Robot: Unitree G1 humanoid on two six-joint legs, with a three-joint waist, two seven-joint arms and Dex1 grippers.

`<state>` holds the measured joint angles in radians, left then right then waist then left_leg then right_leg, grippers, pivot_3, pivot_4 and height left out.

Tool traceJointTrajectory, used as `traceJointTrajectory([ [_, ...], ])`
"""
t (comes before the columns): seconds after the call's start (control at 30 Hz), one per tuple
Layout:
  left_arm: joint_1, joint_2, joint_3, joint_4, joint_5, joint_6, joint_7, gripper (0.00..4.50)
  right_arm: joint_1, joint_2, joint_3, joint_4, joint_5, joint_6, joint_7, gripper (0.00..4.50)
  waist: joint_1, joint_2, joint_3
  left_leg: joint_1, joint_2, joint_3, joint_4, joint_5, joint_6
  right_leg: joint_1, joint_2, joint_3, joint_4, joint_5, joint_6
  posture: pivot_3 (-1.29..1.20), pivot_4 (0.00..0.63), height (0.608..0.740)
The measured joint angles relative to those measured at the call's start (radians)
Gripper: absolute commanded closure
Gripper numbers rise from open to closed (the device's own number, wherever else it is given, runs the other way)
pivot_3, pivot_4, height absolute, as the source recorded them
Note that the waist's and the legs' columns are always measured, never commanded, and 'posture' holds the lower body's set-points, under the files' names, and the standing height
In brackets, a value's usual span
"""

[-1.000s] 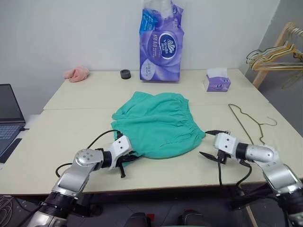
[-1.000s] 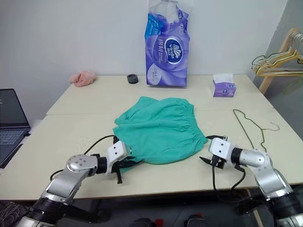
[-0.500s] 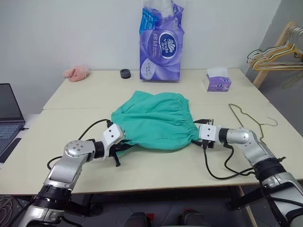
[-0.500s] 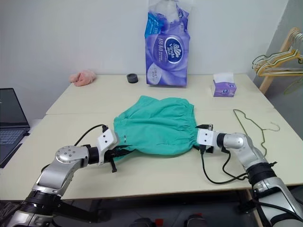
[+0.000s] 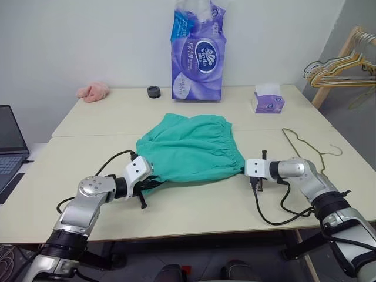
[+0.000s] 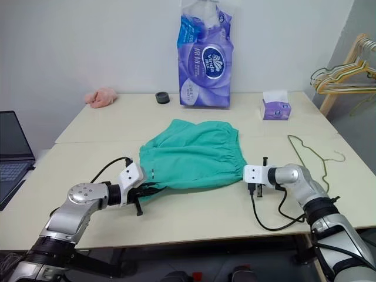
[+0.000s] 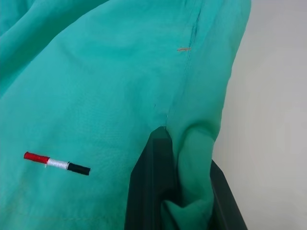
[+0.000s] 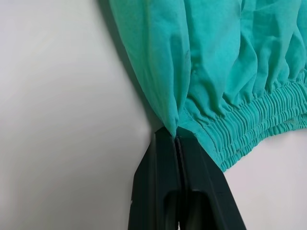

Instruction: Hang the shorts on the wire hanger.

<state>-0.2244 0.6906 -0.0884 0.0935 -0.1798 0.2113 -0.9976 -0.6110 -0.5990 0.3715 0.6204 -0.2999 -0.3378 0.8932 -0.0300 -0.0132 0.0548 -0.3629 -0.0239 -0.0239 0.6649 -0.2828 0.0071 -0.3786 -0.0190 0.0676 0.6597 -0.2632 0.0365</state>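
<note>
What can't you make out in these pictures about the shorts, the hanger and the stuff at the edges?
- The shorts: drawstring and underside hidden by their own fabric, head views.
- Wire hanger: too thin to tell whether it lies flat, head views.
- Laptop: cut off by the left edge.
- Bunched hangers: cut off by the right edge.
</note>
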Motion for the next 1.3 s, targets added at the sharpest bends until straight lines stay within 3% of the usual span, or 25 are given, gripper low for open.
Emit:
traceJointTrajectory([
  [0.17, 0.006, 0.004, -0.005, -0.005, 0.001, -0.004, -0.025, 4.5, 0.002, -0.008, -0.001, -0.053, 0.003, 0.019, 0.006, 4.44, -0.002, 0.0, 0.0, 0.0, 0.0, 0.0, 0.0, 0.0, 0.0, -0.002, 0.001, 0.0, 0.004, -0.001, -0.001, 0.0, 0.019, 0.74],
  [0.37, 0.07, 0.074, -0.044, -0.111, -0.049, 0.058, -0.165, 4.5, 0.062, -0.143, -0.037, -0.261, 0.088, 0.071, 0.147, 4.44, 0.001, 0.0, 0.0, -0.001, 0.0, 0.0, -0.001, 0.0, 0.0, -0.002, 0.0, 0.0, 0.002, -0.002, 0.0, -0.02, 0.033, 0.74],
  [0.5, 0.168, 0.164, -0.115, -0.255, -0.107, 0.118, -0.307, 4.5, 0.245, -0.285, -0.07, -0.532, 0.199, 0.177, 0.286, 4.44, 0.0, 0.0, 0.001, -0.001, 0.0, 0.0, -0.002, -0.001, 0.0, -0.002, -0.001, 0.0, 0.002, -0.004, -0.001, -0.05, 0.041, 0.74],
  [0.67, 0.215, 0.249, -0.153, -0.342, -0.154, 0.183, -0.416, 4.5, 0.489, -0.414, -0.121, -0.831, 0.287, 0.329, 0.349, 4.44, -0.003, 0.0, 0.011, 0.001, 0.001, 0.0, 0.0, -0.001, 0.0, -0.001, 0.0, -0.001, 0.004, -0.013, 0.0, -0.09, 0.047, 0.74],
  [0.77, 0.222, 0.284, -0.166, -0.362, -0.158, 0.191, -0.47, 4.5, 0.566, -0.442, -0.143, -0.945, 0.312, 0.404, 0.348, 4.44, -0.009, -0.001, 0.015, 0.005, 0.001, 0.001, 0.0, 0.0, 0.0, 0.002, 0.001, 0.0, 0.005, -0.015, -0.004, -0.1, 0.048, 0.74],
  [1.07, 0.199, 0.285, -0.19, -0.355, -0.156, 0.201, -0.497, 4.5, 0.571, -0.444, -0.151, -1.014, 0.32, 0.506, 0.346, 4.44, -0.024, -0.006, 0.02, 0.002, 0.001, 0.001, 0.0, -0.001, 0.0, 0.0, 0.0, 0.0, 0.003, -0.012, 0.003, -0.11, 0.049, 0.74],
  [1.1, 0.198, 0.285, -0.19, -0.357, -0.162, 0.221, -0.497, 4.06, 0.564, -0.443, -0.15, -1.016, 0.324, 0.516, 0.348, 4.03, -0.025, -0.006, 0.02, 0.001, 0.001, 0.001, 0.0, -0.001, 0.0, -0.001, 0.0, 0.0, 0.003, -0.012, 0.003, -0.11, 0.049, 0.74],
  [1.3, 0.196, 0.264, -0.19, -0.387, -0.2, 0.298, -0.474, 2.47, 0.546, -0.443, -0.151, -1.048, 0.359, 0.562, 0.371, 2.21, -0.026, -0.006, 0.02, 0.001, 0.001, 0.0, 0.0, -0.001, 0.0, -0.001, 0.0, -0.001, 0.003, -0.012, 0.003, -0.1, 0.05, 0.74],
])
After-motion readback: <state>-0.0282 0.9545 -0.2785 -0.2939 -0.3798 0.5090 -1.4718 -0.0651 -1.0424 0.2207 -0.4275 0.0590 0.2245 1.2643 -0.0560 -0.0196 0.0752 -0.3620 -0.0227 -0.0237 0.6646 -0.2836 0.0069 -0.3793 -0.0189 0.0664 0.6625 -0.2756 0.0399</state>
